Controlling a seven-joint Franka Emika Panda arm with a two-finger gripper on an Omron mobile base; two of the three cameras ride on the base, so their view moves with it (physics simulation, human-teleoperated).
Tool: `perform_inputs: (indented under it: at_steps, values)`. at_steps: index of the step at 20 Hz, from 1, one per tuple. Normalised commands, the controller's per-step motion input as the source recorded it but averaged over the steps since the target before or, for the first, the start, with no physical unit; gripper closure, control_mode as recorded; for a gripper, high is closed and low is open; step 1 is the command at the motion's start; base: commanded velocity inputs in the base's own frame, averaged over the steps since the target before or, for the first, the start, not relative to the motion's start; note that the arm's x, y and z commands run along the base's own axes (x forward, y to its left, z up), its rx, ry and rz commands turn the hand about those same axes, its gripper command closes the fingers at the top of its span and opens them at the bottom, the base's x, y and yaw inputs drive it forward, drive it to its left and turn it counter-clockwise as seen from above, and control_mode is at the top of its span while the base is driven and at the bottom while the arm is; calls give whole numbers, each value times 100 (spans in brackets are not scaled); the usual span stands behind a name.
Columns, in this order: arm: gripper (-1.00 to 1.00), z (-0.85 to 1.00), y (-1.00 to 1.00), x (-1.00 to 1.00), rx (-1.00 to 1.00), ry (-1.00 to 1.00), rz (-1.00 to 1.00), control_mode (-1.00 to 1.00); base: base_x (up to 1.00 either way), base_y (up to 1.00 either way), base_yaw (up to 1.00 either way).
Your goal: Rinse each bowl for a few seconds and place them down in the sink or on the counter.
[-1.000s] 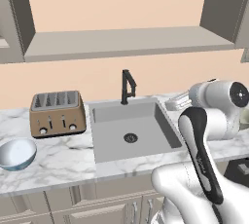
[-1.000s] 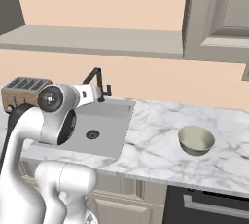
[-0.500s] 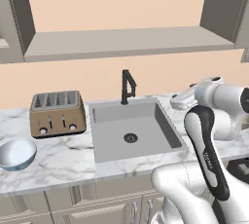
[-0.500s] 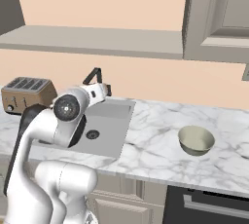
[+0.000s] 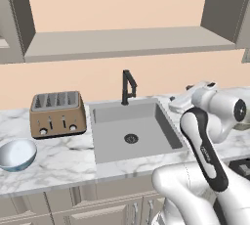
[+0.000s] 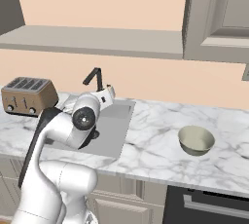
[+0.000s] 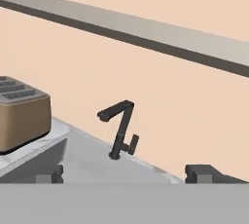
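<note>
Dark fingertips [image 7: 48, 174] seemingly spread wide, jaws holding nothing.

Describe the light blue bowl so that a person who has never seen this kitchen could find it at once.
Start at the grey sink in the white marble counter and go left, past the brown toaster. The light blue bowl stands in front of the toaster, near the counter's front edge. It is glossy with a white inside, unlike the dull olive-beige bowl, which stands right of the sink.
</note>
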Motion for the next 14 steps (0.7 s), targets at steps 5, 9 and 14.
perform_inputs:
  at_steps: [5,9,14]
  values:
    - [-100,-25,0,46,2,-2,1,-100,0,0,0]
    - [-100,-21,0,48,1,-3,1,-100,0,0,0]
    - [-100,-17,0,41,3,-2,2,-100,0,0,0]
